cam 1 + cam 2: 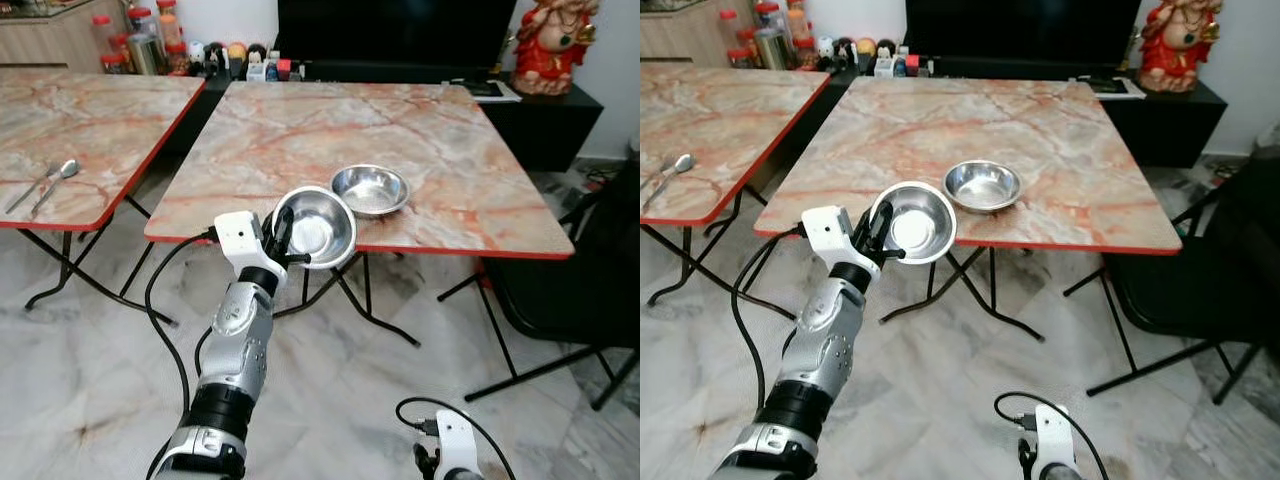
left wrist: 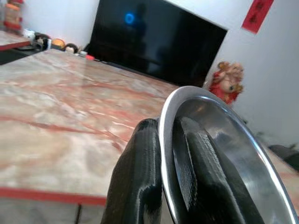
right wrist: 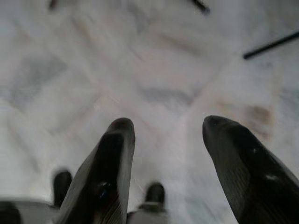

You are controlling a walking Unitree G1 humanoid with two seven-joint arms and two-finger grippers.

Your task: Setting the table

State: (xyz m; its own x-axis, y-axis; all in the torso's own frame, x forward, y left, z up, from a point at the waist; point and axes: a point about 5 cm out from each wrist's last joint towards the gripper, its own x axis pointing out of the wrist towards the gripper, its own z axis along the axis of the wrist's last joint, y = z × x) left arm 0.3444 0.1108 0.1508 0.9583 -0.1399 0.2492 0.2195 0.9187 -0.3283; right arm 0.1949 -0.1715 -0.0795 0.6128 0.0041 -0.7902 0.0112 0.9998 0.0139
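Left pincer [image 1: 283, 240] pinches the tilted bowl [image 1: 318, 226] by its rim at the table [image 1: 440, 150] edge; a slip drops it, while the right pincer [image 3: 163, 140] hangs open.

Head stereo pair looking down, table [image 1: 440, 140] shared

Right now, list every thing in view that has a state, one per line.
Left gripper: shut on the rim of the held bowl.
Held bowl: lifted, tilted, at the table's near edge.
Second bowl: upright on the table, empty.
Right gripper: open, hanging over the floor.
Spoon: lying flat on the side table.
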